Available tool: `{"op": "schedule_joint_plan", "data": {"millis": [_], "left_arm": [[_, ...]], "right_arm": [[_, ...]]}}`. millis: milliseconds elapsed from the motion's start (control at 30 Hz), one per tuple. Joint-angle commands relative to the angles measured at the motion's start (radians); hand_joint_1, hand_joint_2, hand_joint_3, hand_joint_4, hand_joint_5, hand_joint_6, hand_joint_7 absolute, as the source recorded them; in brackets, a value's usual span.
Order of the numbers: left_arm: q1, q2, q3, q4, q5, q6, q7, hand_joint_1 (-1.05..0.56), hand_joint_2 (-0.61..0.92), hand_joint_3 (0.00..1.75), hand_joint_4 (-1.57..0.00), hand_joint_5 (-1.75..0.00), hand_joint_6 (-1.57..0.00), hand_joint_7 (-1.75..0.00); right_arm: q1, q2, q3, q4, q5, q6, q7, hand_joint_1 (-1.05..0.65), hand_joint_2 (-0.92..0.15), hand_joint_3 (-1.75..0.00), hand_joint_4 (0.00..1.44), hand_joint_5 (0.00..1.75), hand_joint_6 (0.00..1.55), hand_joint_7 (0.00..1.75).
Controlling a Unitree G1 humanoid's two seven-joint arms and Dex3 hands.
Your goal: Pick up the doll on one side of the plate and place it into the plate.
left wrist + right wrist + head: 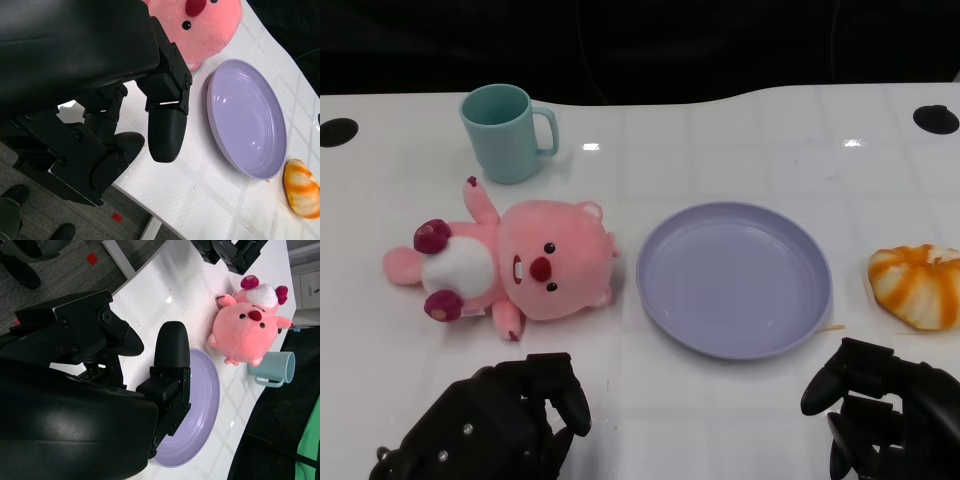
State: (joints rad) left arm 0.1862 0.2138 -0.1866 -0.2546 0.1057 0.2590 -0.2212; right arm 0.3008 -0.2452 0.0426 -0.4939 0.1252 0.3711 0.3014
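Both hands, left hand (495, 420) and right hand (885, 410), are hovering empty, fingers apart; doll (510, 262) is lying left of plate (734, 278).

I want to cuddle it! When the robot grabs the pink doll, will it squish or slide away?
The pink doll looks like plush, so it will probably squish and feel light. Its small arms and feet may flop. Lying flat on the glossy white table, it could slide a little if the left hand nudges it first.
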Motion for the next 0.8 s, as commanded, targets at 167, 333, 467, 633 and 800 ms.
{"op": "schedule_joint_plan", "data": {"millis": [167, 333, 467, 633, 800], "left_arm": [[0.0, 0.013, 0.007, -0.016, 0.001, 0.007, -0.01, -0.03, 0.51, 1.26, -0.8, -1.75, -0.77, -1.61], [0.001, 0.013, 0.011, -0.025, -0.006, 0.017, -0.012, -0.02, 0.51, 1.25, -0.79, -1.75, -0.76, -1.6], [-0.002, 0.015, 0.013, -0.011, -0.007, -0.001, -0.014, -0.03, 0.5, 1.25, -0.78, -1.75, -0.77, -1.6], [-0.002, 0.013, 0.013, -0.012, -0.005, 0.005, -0.013, -0.04, 0.5, 1.26, -0.78, -1.75, -0.77, -1.6], [-0.001, 0.015, 0.012, -0.016, -0.004, 0.006, -0.015, -0.03, 0.5, 1.26, -0.78, -1.75, -0.76, -1.6]], "right_arm": [[0.006, -0.006, -0.003, -0.015, 0.002, -0.005, -0.001, -0.01, -0.76, -0.97, 0.61, 1.75, 0.49, 1.49], [0.004, -0.006, -0.002, -0.016, 0.001, 0.001, -0.002, -0.02, -0.76, -0.97, 0.61, 1.75, 0.49, 1.49], [0.001, -0.01, 0.001, -0.008, -0.006, -0.01, 0.001, -0.02, -0.76, -0.97, 0.62, 1.75, 0.5, 1.49], [0.001, -0.009, 0.0, -0.005, -0.006, -0.016, 0.004, -0.03, -0.75, -0.97, 0.62, 1.75, 0.5, 1.49], [0.002, -0.011, 0.0, -0.004, -0.009, -0.021, 0.006, -0.04, -0.74, -0.98, 0.62, 1.75, 0.5, 1.49]]}}
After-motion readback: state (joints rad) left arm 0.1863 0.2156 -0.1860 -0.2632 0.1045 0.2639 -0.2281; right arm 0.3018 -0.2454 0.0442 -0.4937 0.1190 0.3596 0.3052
